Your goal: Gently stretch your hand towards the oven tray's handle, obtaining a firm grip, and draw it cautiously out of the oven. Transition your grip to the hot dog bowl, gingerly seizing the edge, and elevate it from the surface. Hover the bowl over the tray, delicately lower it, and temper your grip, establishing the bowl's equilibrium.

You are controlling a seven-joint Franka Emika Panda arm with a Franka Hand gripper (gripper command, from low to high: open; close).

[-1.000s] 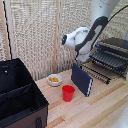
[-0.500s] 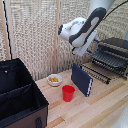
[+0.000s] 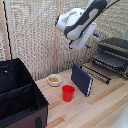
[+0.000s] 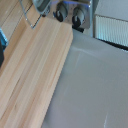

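Wooden table (image 3: 107, 107) before a reed screen: hot dog bowl (image 3: 54, 79) rests just behind and left of the red cup (image 3: 68, 93). Gripper (image 3: 89, 41) hangs high above, well apart from the bowl, jaws open; oven tray (image 3: 102, 73) lies drawn out before the oven (image 3: 112, 54)

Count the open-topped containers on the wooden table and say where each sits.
3. The hot dog bowl is by the screen; the red cup stands in front of it; the black fabric bin fills the exterior view's left. Others may be hidden.
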